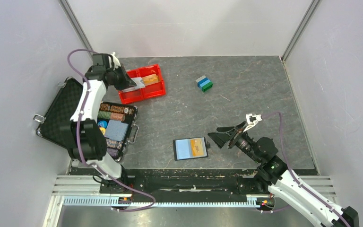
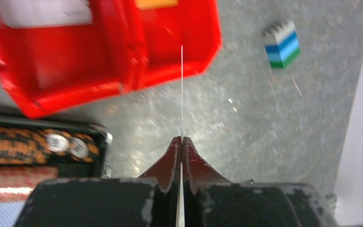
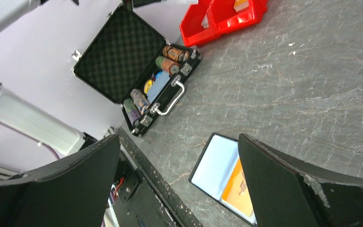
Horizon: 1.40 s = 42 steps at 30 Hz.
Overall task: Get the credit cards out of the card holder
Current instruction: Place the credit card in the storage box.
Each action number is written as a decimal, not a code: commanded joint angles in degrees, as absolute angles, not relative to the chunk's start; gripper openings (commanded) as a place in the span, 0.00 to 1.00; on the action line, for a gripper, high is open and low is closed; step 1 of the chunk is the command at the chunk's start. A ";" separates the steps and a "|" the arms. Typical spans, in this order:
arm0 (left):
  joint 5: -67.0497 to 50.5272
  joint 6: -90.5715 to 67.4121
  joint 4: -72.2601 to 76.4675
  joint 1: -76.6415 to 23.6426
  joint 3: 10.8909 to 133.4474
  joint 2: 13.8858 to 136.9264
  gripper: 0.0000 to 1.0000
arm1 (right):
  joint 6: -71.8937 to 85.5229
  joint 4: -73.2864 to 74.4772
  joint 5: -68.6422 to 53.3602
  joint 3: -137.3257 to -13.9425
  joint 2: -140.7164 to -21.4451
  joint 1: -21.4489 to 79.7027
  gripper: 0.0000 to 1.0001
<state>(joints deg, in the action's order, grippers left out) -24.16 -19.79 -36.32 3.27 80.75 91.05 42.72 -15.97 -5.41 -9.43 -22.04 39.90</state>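
Observation:
The card holder [image 1: 184, 148] lies open and flat near the table's front edge, with an orange credit card [image 1: 198, 147] in its right half. My right gripper [image 1: 224, 137] is open and empty just to its right, above the table. In the right wrist view the holder [image 3: 215, 165] and its orange card [image 3: 238, 189] show between the spread fingers. My left gripper [image 1: 125, 81] is over the red tray [image 1: 153, 91] and is shut on a whitish card, seen edge-on [image 2: 182, 85]. An orange card [image 1: 150, 79] lies in the tray's right compartment and a whitish card [image 2: 42, 12] in its left.
An open black foam-lined case [image 1: 59, 111] with poker chips [image 1: 116, 113] stands at the left, below the tray. Stacked grey, blue and green blocks [image 1: 203, 83] sit at the back centre. Walls close in on the left, back and right.

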 commanded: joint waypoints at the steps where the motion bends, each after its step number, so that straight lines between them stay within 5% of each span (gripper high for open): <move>1: -23.80 -15.70 -40.89 8.54 89.96 98.70 0.02 | 40.54 -14.66 -9.64 -12.78 -23.35 39.82 0.98; 14: -21.54 -10.63 -51.21 12.36 110.04 119.77 0.02 | 36.84 -12.24 -10.28 -13.90 -26.71 39.82 0.98; 42: -16.24 -8.16 -53.22 12.47 124.43 132.34 0.04 | 32.58 -12.38 -8.41 -18.36 -36.47 39.81 0.98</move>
